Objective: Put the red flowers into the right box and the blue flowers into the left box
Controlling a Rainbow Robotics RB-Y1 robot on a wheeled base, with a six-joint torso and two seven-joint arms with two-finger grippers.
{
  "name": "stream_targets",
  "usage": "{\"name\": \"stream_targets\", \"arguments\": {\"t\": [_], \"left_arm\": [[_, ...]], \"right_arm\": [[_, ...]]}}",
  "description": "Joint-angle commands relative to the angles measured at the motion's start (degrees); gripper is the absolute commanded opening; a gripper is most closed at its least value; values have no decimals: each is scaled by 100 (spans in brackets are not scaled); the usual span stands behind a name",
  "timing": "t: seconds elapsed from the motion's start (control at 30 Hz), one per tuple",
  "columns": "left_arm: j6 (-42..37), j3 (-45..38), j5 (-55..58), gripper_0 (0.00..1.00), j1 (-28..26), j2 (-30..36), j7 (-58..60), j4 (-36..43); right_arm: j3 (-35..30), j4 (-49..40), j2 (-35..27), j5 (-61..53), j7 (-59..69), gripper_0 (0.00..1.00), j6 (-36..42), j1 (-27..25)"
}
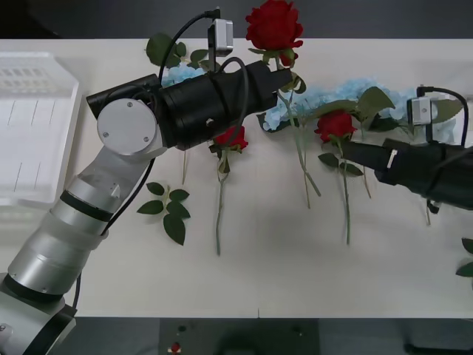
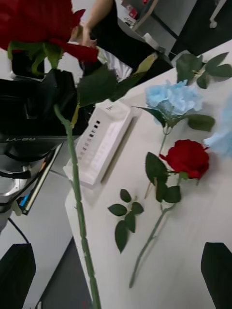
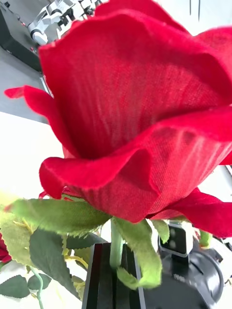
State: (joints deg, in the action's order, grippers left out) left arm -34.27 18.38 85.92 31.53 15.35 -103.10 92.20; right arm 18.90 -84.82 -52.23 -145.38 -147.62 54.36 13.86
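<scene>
My left gripper [image 1: 278, 68] is shut on the stem of a red rose [image 1: 273, 26] just under the bloom and holds it above the back of the table. In the left wrist view the bloom [image 3: 140, 106] looms close, its stem [image 3: 115, 244] between my black fingers [image 3: 99, 280]. My right gripper [image 1: 346, 150] is open and held up, beside another red rose [image 1: 335, 124]. The held rose's stem [image 2: 75, 193] hangs before its fingers [image 2: 17, 270]. A third red rose [image 1: 233, 137] lies half under my left arm. Blue flowers [image 1: 325, 96] line the back. The left box [image 1: 29, 126] sits far left. The right box is out of view.
A bare green leaf sprig [image 1: 166, 207] lies on the table in front of my left arm. More leaves [image 1: 467, 259] show at the right edge. Long stems [image 1: 344, 207] trail toward the front. My left forearm [image 1: 199, 100] spans the middle back.
</scene>
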Motion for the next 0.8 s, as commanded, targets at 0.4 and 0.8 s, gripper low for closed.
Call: {"name": "stream_targets", "arguments": {"t": [0.4,0.8], "left_arm": [[34,-54,21,0,187,-32,238,167],[34,-45,21,0,178,-23,282,167]], "right_arm": [[140,-298,1057,529,-83,100,-75,152],[140,-298,1672,836,-65,80,-347,319]]}}
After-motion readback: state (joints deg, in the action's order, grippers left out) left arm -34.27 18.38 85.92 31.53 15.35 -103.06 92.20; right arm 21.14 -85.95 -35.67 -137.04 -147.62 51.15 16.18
